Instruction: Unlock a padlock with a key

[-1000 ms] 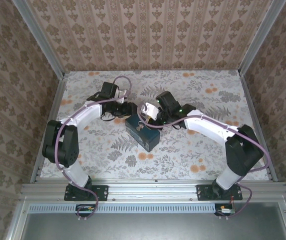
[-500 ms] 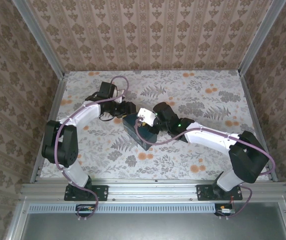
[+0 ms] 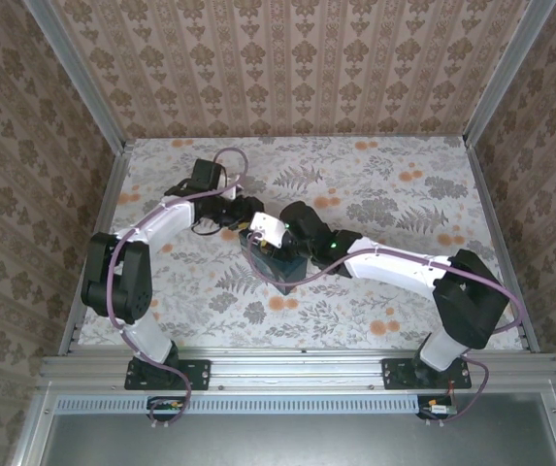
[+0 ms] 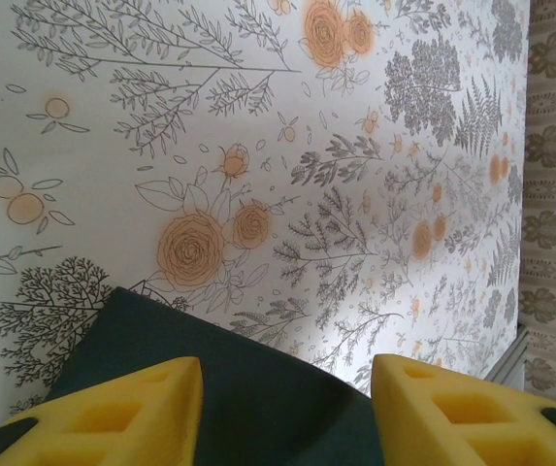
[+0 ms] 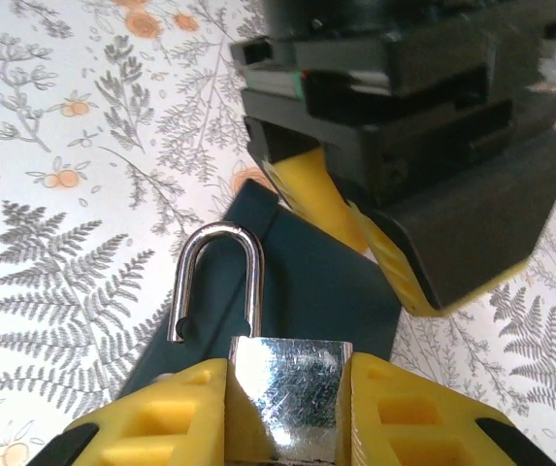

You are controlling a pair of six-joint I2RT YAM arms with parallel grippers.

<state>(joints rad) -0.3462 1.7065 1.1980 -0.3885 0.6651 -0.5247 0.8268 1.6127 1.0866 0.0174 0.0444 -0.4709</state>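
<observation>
Right gripper pinches silvery padlock body between jaws. Shackle sticks up past fingertips, left leg free. Beyond: dark blue box, left gripper part open over its far corner.

1. The box stood mid-table, with both arms meeting over it and crowding the centre.
2. The left gripper hovered part open at the box's far-left end, blocking the way just beyond the padlock clamped in the right gripper.
3. The table lay open behind, to the right and along the near edge.
4. Walls closed three sides.
</observation>
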